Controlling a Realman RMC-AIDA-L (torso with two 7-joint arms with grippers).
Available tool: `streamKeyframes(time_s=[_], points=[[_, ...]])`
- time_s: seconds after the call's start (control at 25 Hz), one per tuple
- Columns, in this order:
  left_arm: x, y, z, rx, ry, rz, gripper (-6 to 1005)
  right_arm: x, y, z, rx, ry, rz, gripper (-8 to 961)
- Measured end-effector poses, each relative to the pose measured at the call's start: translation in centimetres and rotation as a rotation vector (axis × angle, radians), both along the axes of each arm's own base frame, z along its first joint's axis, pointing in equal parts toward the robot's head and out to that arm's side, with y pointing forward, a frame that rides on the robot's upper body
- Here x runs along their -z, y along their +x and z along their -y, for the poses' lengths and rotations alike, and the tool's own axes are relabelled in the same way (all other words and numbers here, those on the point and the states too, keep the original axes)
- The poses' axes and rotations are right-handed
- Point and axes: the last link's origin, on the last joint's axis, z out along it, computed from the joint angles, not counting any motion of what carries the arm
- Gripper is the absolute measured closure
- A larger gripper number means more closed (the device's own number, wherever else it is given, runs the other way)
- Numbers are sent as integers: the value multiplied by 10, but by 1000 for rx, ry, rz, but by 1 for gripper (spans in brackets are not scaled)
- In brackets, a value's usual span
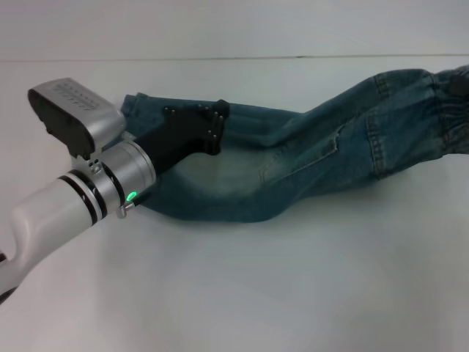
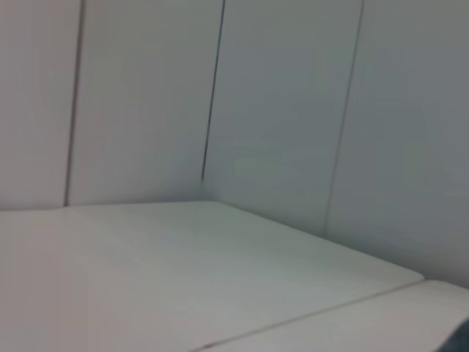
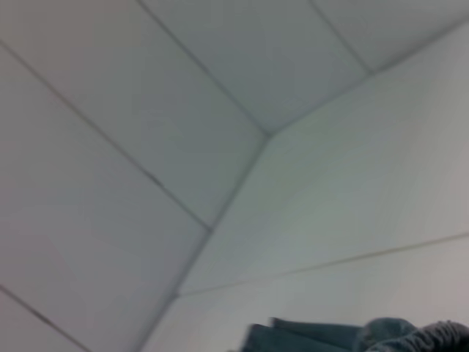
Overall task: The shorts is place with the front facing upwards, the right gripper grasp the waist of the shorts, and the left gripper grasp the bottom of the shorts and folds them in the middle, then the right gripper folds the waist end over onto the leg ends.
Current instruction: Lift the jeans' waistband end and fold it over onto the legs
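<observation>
Blue denim shorts (image 1: 308, 158) lie folded lengthwise across the white table (image 1: 293, 293). Their leg ends (image 1: 143, 106) point left and the gathered waist (image 1: 447, 117) is held up off the table at the far right edge. My left gripper (image 1: 214, 128) moves well above the table, over the leg part, just inside the hems, and its black body covers some of the cloth. A dark piece at the right edge, on the waist, looks like my right gripper (image 1: 460, 82). The right wrist view shows the waist's gathered band (image 3: 410, 334) close below. A sliver of denim (image 2: 464, 339) shows in the left wrist view.
A table seam (image 1: 242, 58) runs along the back. White wall panels (image 2: 278, 103) stand behind the table. Bare tabletop lies in front of the shorts.
</observation>
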Motion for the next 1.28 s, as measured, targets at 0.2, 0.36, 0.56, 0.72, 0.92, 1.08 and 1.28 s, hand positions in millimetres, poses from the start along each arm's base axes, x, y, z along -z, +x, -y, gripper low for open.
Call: streamKeyframes(time_s=[0.2,0.36,0.56,0.72,0.92,1.08,1.28], points=[[14,8,-1,25,-57,-46,999,-5,-16,0,-48,-53,-19,895],[17,8,0,22,-74,-56,999,-7,-33,-4,-123,-76,-51,895],[18,7,4,27,-88,-52,999,-9,-72,-23,-258,-115,-49,896],[21,9,7,42,-113,-47,999,-1,-107,-45,-345,-151,1,895],[25,10,14,59,-148,-38,999,11,-147,-73,-411,-146,93,895],[24,9,21,74,-154,-10,999,23,-175,-88,-444,-130,115,896],[22,8,27,88,-157,17,999,48,-200,-99,-466,-155,135,896]])
